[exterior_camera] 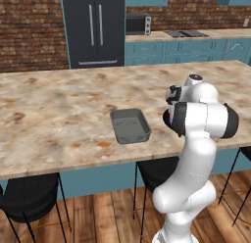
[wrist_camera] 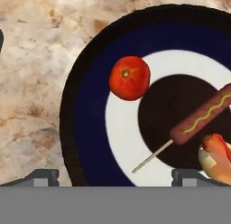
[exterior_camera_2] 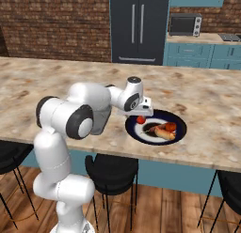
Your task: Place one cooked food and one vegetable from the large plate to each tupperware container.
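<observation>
with the claw [wrist_camera: 115, 175] spread wide above the large navy-rimmed round plate [wrist_camera: 85, 128], the round red tomato [wrist_camera: 129, 77] could be nudged and rolled off if approached off-centre.

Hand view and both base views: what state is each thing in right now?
Hand: open, empty, above the large plate.
Large plate: on the counter, holding food.
Tomato: whole, resting on the plate.
Corn dog: lying on the plate.
Grey tupperware container: upright, empty.
</observation>
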